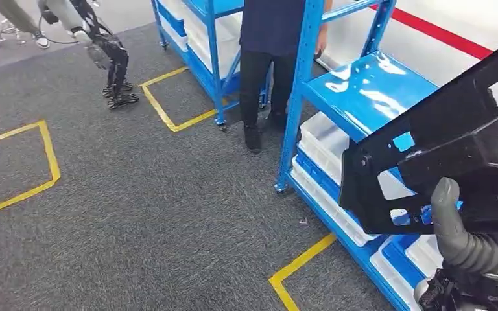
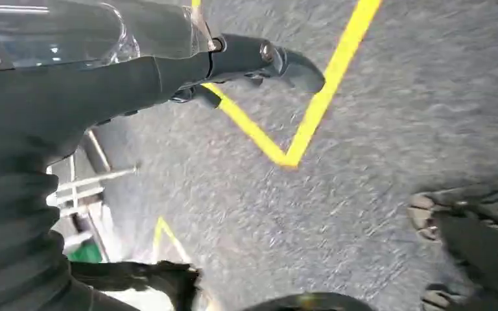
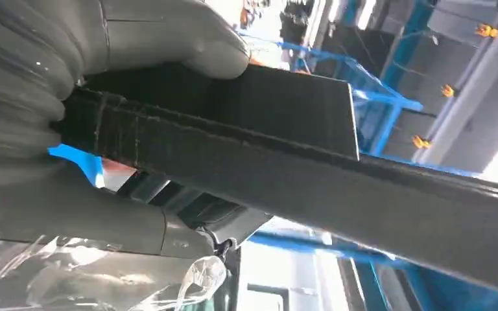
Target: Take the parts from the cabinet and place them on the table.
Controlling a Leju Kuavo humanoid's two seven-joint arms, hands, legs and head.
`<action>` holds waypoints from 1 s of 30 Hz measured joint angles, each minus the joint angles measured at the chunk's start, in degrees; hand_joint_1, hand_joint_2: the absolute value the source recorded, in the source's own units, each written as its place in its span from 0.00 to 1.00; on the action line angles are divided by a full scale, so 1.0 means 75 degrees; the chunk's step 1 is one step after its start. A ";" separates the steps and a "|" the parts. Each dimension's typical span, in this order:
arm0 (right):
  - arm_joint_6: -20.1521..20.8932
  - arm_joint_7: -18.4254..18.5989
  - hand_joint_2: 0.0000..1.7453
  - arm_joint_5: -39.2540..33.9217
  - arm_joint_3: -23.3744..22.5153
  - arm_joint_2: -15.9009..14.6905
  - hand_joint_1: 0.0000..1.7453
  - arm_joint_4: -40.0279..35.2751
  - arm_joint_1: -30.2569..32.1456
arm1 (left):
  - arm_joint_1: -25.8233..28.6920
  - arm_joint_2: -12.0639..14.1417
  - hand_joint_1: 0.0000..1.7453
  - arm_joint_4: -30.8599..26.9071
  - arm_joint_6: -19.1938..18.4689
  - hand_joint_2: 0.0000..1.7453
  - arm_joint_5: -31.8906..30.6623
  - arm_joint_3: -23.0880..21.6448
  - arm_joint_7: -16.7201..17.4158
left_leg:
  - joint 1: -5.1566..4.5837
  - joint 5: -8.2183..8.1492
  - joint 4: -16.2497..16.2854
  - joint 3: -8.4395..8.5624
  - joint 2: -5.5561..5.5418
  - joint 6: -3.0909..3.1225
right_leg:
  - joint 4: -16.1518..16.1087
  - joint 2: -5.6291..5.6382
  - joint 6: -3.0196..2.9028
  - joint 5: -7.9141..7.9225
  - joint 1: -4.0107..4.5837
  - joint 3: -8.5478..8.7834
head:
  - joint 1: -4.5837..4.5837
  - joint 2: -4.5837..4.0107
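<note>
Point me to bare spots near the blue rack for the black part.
Top blue shelf is bare. Open carpet left of the rack, between yellow tape lines. Lower tiers are packed with white bins; a person blocks the aisle behind.

i see a black part (image 1: 454, 162) with cut-out openings in it, held by my right robot hand (image 1: 457, 236), whose ribbed cover and thumb are grey. the shelving rack (image 1: 363, 91) beside it is glossy blue, with white bins (image 1: 324, 146) on its lower levels. a second blue rack (image 1: 207, 39) stands further off, also with white bins. the carpet (image 1: 142, 214) is dark grey and speckled, marked with yellow tape lines (image 1: 39, 162). a red stripe (image 1: 447, 35) runs over the pale floor behind the rack. a person (image 1: 269, 58) there wears a navy top and black trousers. my left robot hand (image 2: 253, 61) is dark grey, its fingers near black.
</note>
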 joint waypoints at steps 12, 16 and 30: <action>0.0023 -0.0044 1.00 -0.0038 0.0082 0.0093 1.00 0.0236 -0.0008 | 0.0068 0.0038 0.00 0.0006 0.0029 1.00 -0.0012 -0.0125 -0.0242 | 0.0064 -0.0762 0.1378 -0.0671 0.0132 -0.0390 | -0.2654 0.0069 -0.0322 0.1183 -0.0053 0.1162 | -0.0029 0.0000; 0.0026 -0.0093 1.00 -0.0085 0.0093 0.0157 1.00 0.0323 0.0013 | 0.0067 0.0055 0.00 0.0006 0.0023 1.00 0.0003 -0.0128 -0.0230 | 0.0264 -0.0681 0.2137 -0.1268 0.0256 -0.0575 | -0.2652 -0.0300 -0.0256 0.1085 -0.0089 0.1257 | -0.0029 0.0000; -0.0169 -0.0160 1.00 -0.0420 -0.0085 0.0032 1.00 0.0385 0.0533 | 0.0088 0.0111 0.00 0.0009 0.0236 1.00 -0.0125 -0.0198 -0.0283 | 0.0154 0.0205 0.0007 -0.0247 -0.0013 -0.0165 | -0.0032 0.0000 0.0040 -0.0261 -0.0045 0.0142 | -0.0009 0.0000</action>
